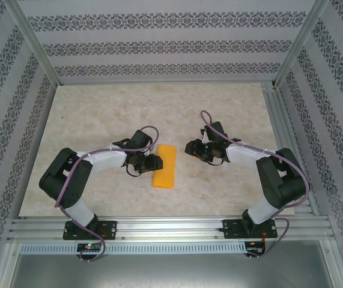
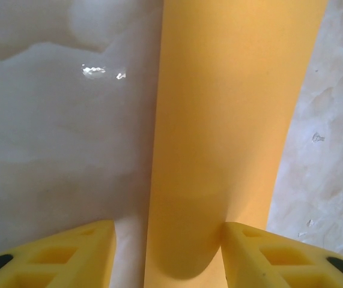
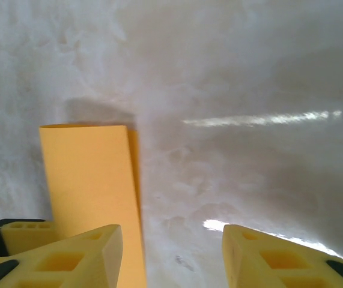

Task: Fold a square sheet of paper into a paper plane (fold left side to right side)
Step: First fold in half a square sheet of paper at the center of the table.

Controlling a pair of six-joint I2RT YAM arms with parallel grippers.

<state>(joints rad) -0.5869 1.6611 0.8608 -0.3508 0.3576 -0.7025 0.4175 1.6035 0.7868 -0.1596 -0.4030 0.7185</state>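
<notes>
— Where is the sheet of paper?
— Flat on the pale marbled table, between the two arms; it shows as a narrow orange-yellow rectangle, slightly tilted.
— And the left gripper?
— Low at the paper's left edge; in its wrist view the fingers stand wide apart and the strip runs up between them; nothing is clamped.
— The right gripper?
— Near the paper's far right side, apart from it; its fingers are wide too, with bare tabletop between them; in its wrist view the paper lies off to the left.
</notes>
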